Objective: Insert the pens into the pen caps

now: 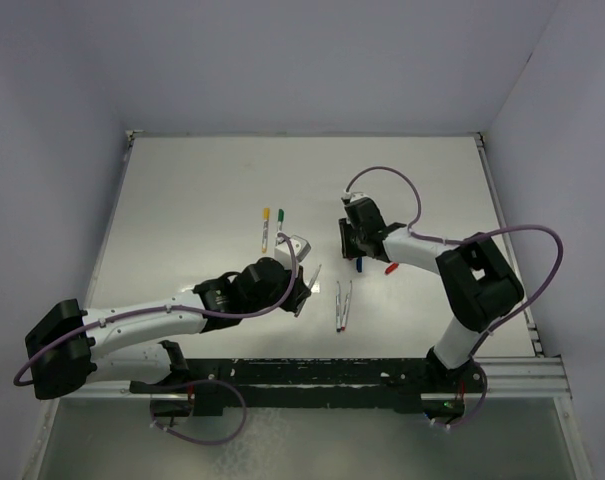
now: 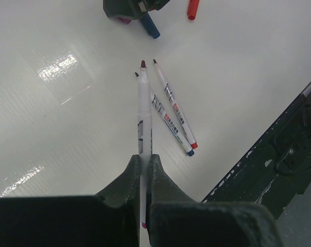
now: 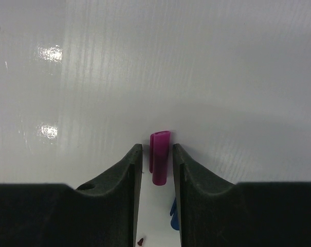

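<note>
My left gripper [image 2: 144, 157] is shut on a whitish pen [image 2: 143, 108] with a magenta rear end; its tip points away over the table. Two more pens, blue-ended [image 2: 170, 126] and red-ended [image 2: 178, 110], lie just beyond it, seen from above as a pair [image 1: 343, 304]. My right gripper [image 3: 158, 154] is down at the table with its jaws on either side of the magenta pen cap [image 3: 160, 157], a thin gap showing on each side. A blue cap [image 1: 359, 264] and a red cap [image 1: 390, 268] lie beside it. My left gripper [image 1: 302, 290] hovers left of the pair.
Two pens with a yellow cap [image 1: 265, 226] and a green cap [image 1: 279, 224] on them lie side by side mid-table. The black mounting rail [image 1: 332, 375] runs along the near edge. Grey walls close the table's back and sides.
</note>
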`<state>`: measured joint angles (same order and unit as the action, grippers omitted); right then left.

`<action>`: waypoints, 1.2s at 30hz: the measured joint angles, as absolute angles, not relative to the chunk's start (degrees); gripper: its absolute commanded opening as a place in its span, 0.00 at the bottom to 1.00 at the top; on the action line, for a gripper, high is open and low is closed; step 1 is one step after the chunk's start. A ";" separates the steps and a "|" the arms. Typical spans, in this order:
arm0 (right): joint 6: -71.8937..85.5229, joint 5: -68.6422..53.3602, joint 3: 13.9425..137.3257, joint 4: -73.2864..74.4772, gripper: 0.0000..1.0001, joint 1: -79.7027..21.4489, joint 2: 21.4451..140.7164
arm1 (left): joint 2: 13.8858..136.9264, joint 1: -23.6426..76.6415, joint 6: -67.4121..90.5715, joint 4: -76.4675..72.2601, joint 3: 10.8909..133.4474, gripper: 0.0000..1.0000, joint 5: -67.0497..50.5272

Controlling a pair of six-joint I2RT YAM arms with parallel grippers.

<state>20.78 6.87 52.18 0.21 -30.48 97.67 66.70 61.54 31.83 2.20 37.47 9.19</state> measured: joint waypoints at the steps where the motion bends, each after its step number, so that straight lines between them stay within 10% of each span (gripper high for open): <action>1: 20.80 7.01 52.31 0.32 0.32 -30.48 97.80 | 66.70 61.54 31.83 2.20 37.47 0.00 9.17; 10: 21.67 8.43 52.84 1.21 0.00 -30.70 98.15 | 66.70 61.54 31.88 2.20 37.47 0.00 9.17; 26: 23.62 9.43 54.06 4.29 0.00 -31.22 97.17 | 66.74 61.54 31.81 2.15 37.47 0.00 9.45; 36: 24.45 6.35 52.27 -3.84 0.00 -31.24 73.41 | 66.76 61.54 30.50 -2.24 37.47 0.00 10.48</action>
<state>24.45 6.35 52.27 -3.84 -31.24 73.41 66.76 61.54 30.50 -2.24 37.47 10.48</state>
